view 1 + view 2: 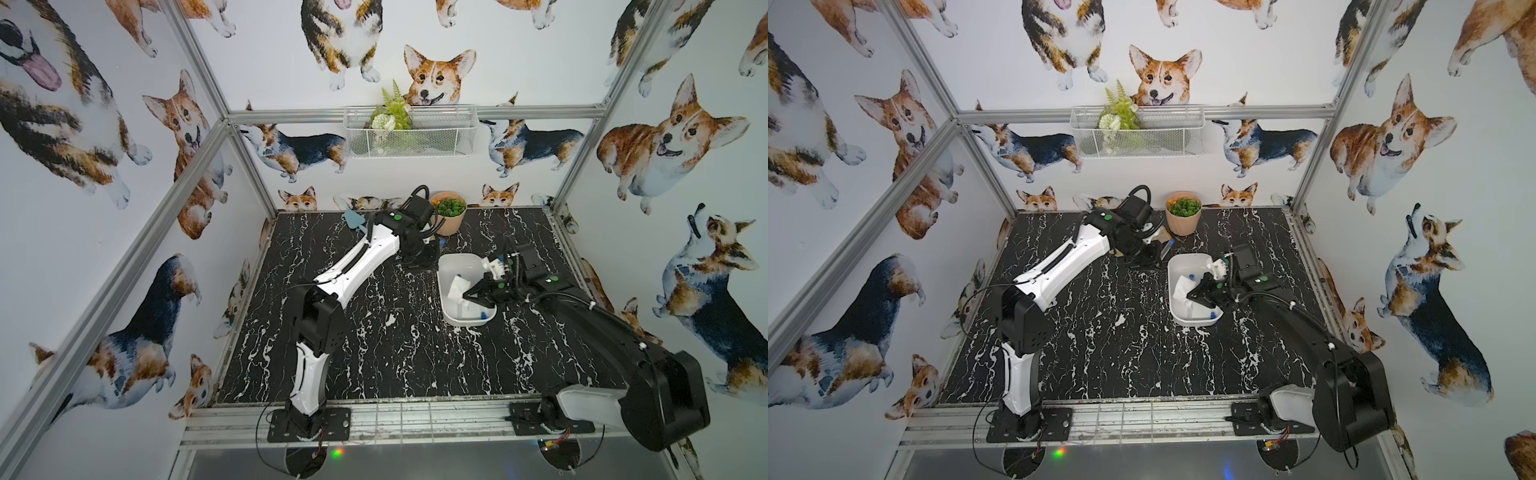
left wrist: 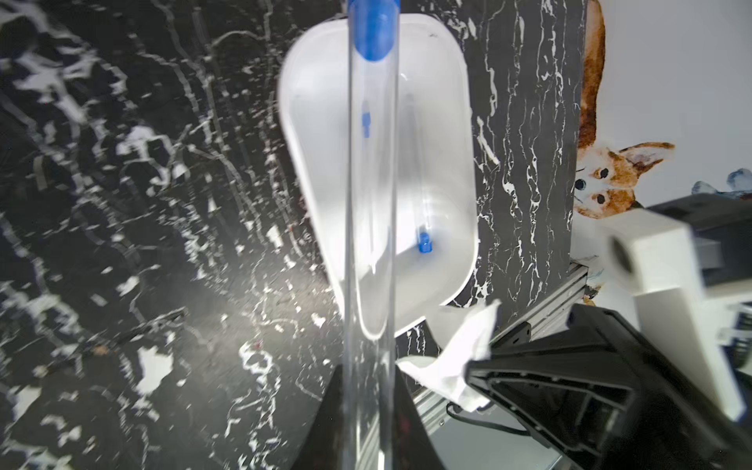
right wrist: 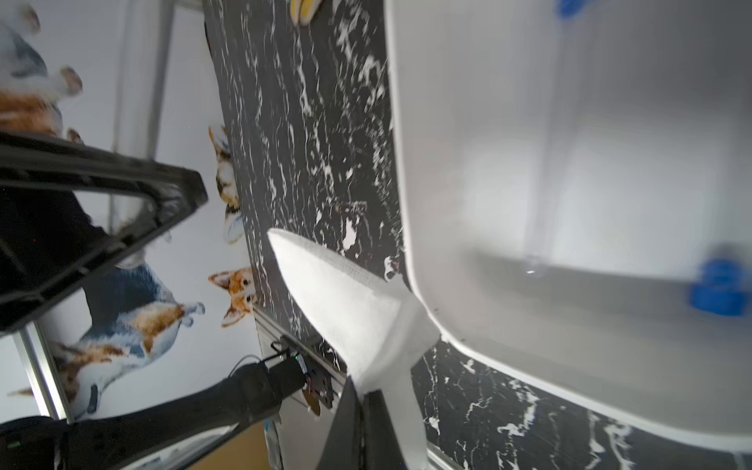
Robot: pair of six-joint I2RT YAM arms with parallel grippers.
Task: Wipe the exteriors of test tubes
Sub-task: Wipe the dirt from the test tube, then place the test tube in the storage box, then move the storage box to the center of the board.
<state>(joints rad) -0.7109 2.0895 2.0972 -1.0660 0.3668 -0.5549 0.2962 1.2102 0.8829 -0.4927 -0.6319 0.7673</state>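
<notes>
Your left gripper is closed on one test tube, held near the tub. Your right gripper pinches a white cloth, which is clear of that tube, so wiping appears pending. Two more tubes lie in the tub; you cannot tell whether they have been wiped.

1. No readable text, label, brand, number or sign in any view.
</notes>
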